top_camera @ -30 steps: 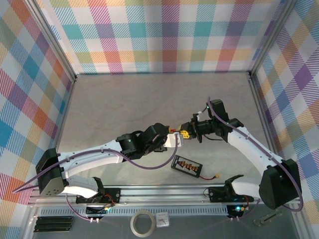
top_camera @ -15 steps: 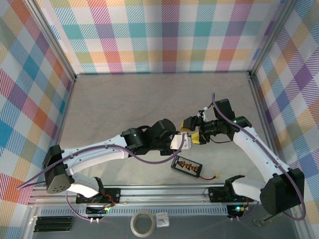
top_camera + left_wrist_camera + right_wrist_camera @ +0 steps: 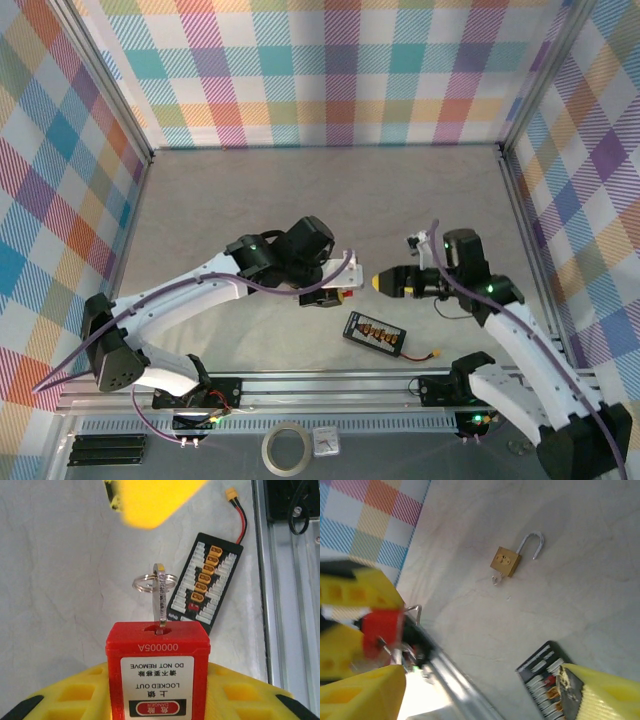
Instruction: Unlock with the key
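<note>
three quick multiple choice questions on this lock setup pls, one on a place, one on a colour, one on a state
1. Where is the key? A) on the table B) in the red padlock's keyhole C) in the right tool
2. What colour is the loose padlock on the table? A) blue B) green C) brass
3. How is the right tool? A) open B) shut on the key C) shut on the loose padlock

1 B: the key stands in the red padlock's slot.
2 C: brass body, shackle swung open.
3 A: its yellow fingers stand wide apart, nothing between.
</note>
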